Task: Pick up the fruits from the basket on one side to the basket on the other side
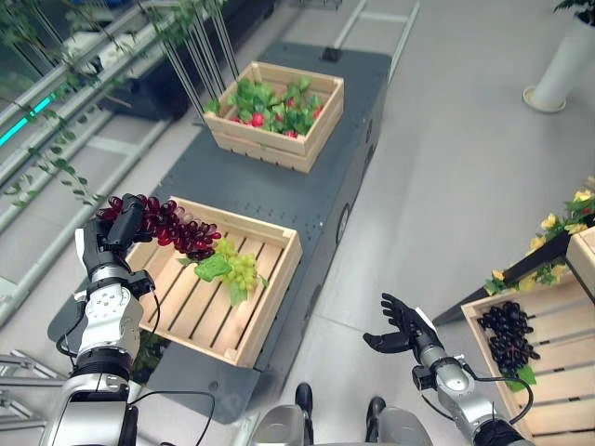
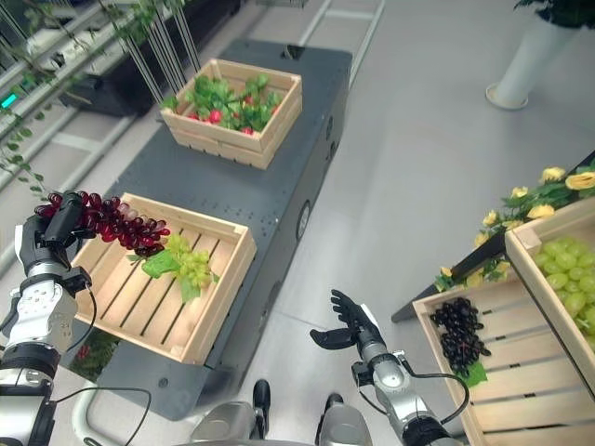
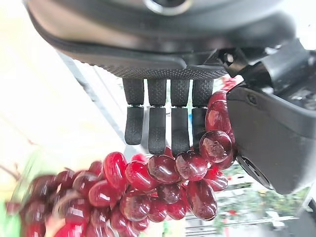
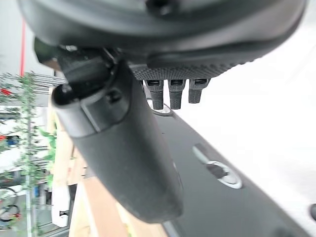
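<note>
We see the left hand raised beside the far-left corner of the nearest wooden crate, its fingers and thumb closed around one end of a bunch of red grapes. In the left wrist view the bunch is pinched between the row of fingers and the thumb, with most of the berries spilling out past the fingertips. The bunch is in the air, lifted clear of the slats. Its long axis runs from the hand towards the middle of the crate, slanting slightly downward, so the free end points at the crate's centre and hangs just over a bunch of green grapes.

The red grapes are glossy, dark crimson, oval berries packed tightly into a long, tapering cluster.

The green grapes lie on the slatted floor of the nearest crate, with a green leaf beside them. This crate stands on a dark grey platform. Further along the same platform stands a second wooden crate, well apart from the first, filled with green leaves and small red fruits.

The right hand hovers over the floor on the other side, fingers loosely spread and holding nothing. Near it stands a wooden crate on the right containing a bunch of black grapes with a leaf at its lower end. Just beyond it, another crate holds pale green grapes, and yellow flowers show behind.
</note>
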Controlling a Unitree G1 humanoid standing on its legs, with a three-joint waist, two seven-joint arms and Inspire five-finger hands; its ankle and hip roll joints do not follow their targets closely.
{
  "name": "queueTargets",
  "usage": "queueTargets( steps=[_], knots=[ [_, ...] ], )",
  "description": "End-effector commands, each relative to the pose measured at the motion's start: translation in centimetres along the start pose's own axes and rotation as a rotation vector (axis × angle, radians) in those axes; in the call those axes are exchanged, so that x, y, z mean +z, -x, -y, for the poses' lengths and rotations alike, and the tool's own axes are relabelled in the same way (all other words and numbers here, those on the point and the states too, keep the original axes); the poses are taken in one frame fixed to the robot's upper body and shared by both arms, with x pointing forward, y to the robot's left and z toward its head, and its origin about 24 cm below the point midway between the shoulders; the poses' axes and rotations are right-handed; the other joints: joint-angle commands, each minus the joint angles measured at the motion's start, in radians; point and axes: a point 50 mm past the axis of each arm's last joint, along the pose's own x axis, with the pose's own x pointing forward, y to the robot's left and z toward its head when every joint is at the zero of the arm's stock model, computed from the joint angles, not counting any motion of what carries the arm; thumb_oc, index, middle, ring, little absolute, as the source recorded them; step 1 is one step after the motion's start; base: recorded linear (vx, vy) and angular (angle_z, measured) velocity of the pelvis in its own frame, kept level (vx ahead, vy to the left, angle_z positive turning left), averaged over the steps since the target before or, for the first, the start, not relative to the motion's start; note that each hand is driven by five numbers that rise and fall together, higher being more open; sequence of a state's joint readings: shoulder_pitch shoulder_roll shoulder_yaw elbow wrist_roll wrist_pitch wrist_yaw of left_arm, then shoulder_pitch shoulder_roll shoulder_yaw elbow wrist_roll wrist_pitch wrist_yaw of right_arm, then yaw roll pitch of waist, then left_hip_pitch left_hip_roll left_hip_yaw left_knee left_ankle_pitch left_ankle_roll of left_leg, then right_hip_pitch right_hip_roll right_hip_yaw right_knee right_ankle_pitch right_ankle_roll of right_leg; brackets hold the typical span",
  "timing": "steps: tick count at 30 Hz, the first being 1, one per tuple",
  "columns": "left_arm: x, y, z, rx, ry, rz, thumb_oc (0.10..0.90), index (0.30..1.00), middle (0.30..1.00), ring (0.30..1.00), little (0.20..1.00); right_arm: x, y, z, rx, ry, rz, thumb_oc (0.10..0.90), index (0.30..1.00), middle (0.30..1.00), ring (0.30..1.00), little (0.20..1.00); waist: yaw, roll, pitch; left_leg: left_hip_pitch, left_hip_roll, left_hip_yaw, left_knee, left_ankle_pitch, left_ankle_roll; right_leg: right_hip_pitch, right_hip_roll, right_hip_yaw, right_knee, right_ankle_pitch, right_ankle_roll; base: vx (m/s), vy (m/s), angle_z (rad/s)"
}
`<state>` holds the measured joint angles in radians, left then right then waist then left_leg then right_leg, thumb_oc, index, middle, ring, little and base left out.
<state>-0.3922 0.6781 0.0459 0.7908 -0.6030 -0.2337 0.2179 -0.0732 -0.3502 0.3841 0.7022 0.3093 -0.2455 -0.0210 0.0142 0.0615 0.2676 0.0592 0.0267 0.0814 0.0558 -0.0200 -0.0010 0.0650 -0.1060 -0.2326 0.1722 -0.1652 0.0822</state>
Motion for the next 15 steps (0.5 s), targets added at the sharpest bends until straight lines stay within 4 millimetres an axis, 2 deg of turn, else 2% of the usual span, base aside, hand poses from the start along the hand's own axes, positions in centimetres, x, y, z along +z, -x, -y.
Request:
queueTargets(
  steps=[1,6,8,9,12,15],
  knots=[
    [7.3,-0.9,-0.7,-0.038,-0.008,0.344,0.4,0.3,0.3,0.3,0.3,3.2,-0.4,-0.2,-0.048,-0.091,0.199,0.8,0.9,0.9,0.9,0.9,-0.016,0.028,-0.117,0.002,-0.069,-0.054,0.01,-0.066,0.017,0.005,-0.022,0.02,-0.061,0.071,-0.032,0.01,-0.086,0.04],
    [9.3,-1.2,0.7,-0.124,-0.035,0.4,0.4,0.3,0.3,0.3,0.3,5.6,-0.6,-0.7,-0.036,-0.101,0.316,0.8,0.9,0.9,0.9,0.9,-0.011,0.036,-0.149,0.027,-0.068,-0.063,-0.051,-0.045,0.013,0.03,-0.016,0.02,-0.125,0.103,-0.022,-0.01,-0.115,0.06],
    [10.3,-1.3,1.6,-0.169,-0.039,0.429,0.4,0.3,0.3,0.3,0.3,7.5,-0.8,-0.9,-0.031,-0.1,0.392,0.8,0.9,0.9,0.9,0.9,-0.011,0.038,-0.163,0.034,-0.065,-0.059,-0.069,-0.038,0.011,0.038,-0.014,0.022,-0.157,0.12,-0.018,-0.04,-0.112,0.03],
    [10.5,-1.3,1.8,-0.176,-0.041,0.435,0.4,0.3,0.3,0.3,0.3,7.8,-0.8,-1.0,-0.03,-0.102,0.403,0.8,0.9,0.9,0.9,0.9,-0.011,0.038,-0.164,0.035,-0.064,-0.058,-0.071,-0.038,0.01,0.039,-0.014,0.022,-0.162,0.122,-0.017,-0.04,-0.1,0.03],
    [12.0,-1.3,3.4,-0.262,-0.056,0.475,0.4,0.3,0.3,0.3,0.3,11.1,-1.1,-1.1,-0.013,-0.11,0.533,0.8,0.9,0.9,0.9,0.9,-0.005,0.04,-0.18,0.046,-0.061,-0.059,-0.106,-0.024,0.006,0.053,-0.009,0.018,-0.206,0.145,-0.013,-0.05,-0.117,0.0],
    [13.2,-1.4,4.2,-0.312,-0.064,0.493,0.4,0.3,0.3,0.3,0.3,13.3,-1.1,-1.5,0.011,-0.106,0.618,0.8,0.9,0.9,0.9,0.9,-0.003,0.04,-0.19,0.051,-0.06,-0.062,-0.131,-0.01,0.003,0.061,-0.006,0.013,-0.231,0.158,-0.01,-0.03,-0.091,-0.04]
  ],
)
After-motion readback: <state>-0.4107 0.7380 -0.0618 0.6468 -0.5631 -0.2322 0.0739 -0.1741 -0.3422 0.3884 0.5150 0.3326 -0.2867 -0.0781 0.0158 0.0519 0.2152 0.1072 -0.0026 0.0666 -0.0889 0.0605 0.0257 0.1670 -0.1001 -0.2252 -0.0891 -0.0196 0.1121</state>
